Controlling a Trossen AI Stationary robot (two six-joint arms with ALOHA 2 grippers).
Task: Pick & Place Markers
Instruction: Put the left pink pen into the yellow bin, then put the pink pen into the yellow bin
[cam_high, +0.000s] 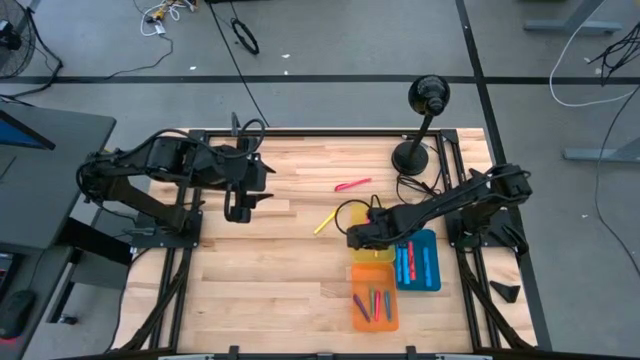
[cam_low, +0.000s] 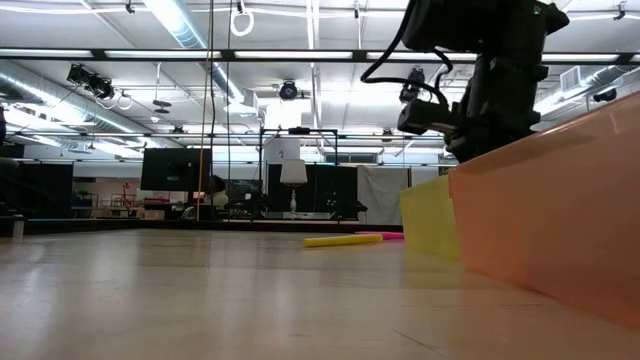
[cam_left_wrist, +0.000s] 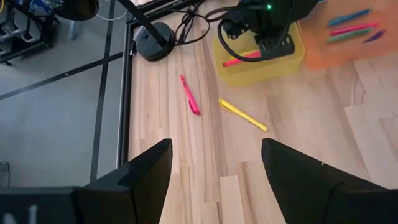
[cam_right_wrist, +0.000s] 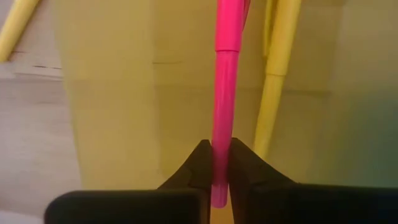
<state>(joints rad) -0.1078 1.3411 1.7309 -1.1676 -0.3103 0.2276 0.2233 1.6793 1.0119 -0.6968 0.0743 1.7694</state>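
Over the yellow tray (cam_high: 372, 257), the right gripper (cam_right_wrist: 217, 163) pinches a pink marker (cam_right_wrist: 223, 93); next, it should release. The left gripper (cam_left_wrist: 214, 165) waits spread at far left.

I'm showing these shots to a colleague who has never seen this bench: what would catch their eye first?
Probably the right gripper, shut on a pink marker over the yellow tray, where a yellow marker already lies. Next, two strays on the bare wood: another pink marker and a yellow one. The left gripper waits open at the table's left.
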